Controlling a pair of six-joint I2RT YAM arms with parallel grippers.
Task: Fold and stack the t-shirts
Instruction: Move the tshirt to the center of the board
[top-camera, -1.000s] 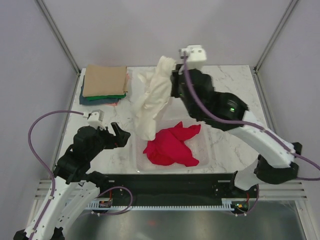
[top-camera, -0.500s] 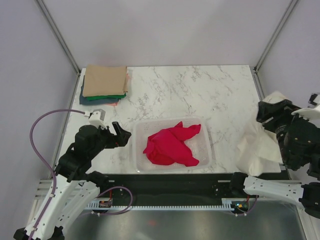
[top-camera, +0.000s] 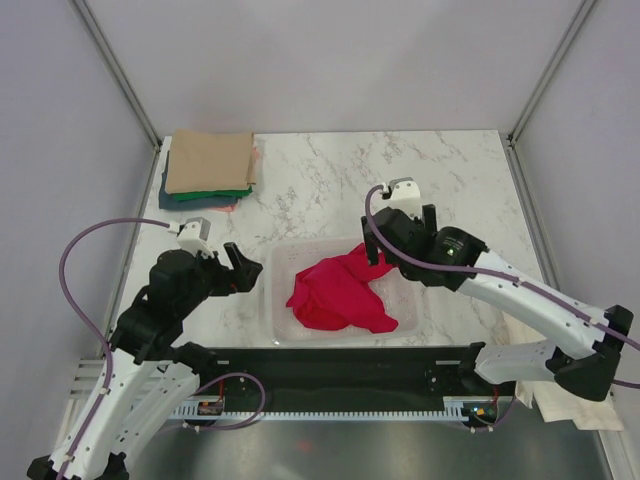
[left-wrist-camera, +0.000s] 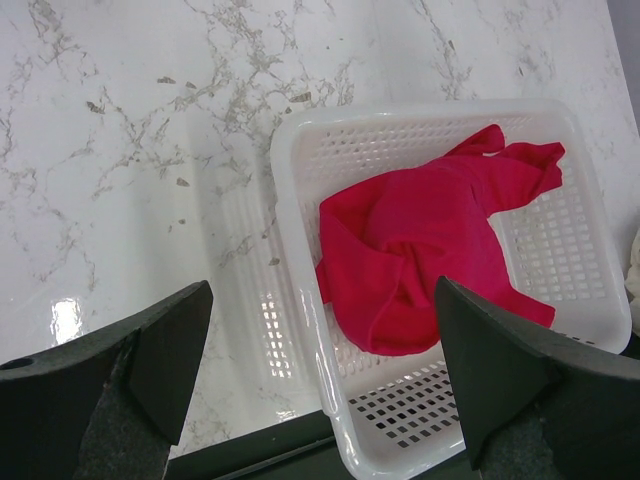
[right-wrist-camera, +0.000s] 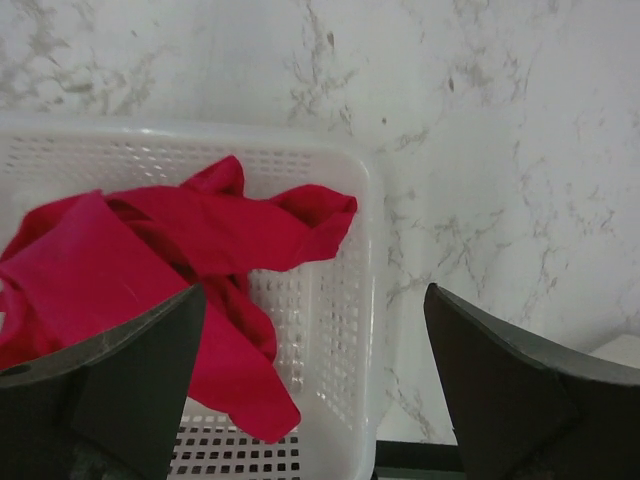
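Note:
A crumpled red t-shirt (top-camera: 345, 292) (left-wrist-camera: 420, 250) (right-wrist-camera: 150, 260) lies in the white mesh basket (top-camera: 276, 300) (left-wrist-camera: 296, 250) (right-wrist-camera: 368, 240). Folded t-shirts (top-camera: 208, 166), tan on top of green and darker ones, are stacked at the far left corner. A cream t-shirt (top-camera: 562, 404) lies crumpled off the table's near right corner, behind the right arm's base. My right gripper (top-camera: 400, 240) (right-wrist-camera: 312, 310) hangs open and empty over the basket's right side. Also open and empty, my left gripper (top-camera: 243, 266) (left-wrist-camera: 322, 330) hovers just left of the basket.
The marble table (top-camera: 330, 190) stretches between the stack and the basket. Metal frame posts and grey walls close in the back and sides. A black rail (top-camera: 340, 365) runs along the near edge by the arm bases.
My right arm swung the cream t-shirt from above the table out to the right, let it go there, and came back over the basket with open jaws. The left arm has not moved.

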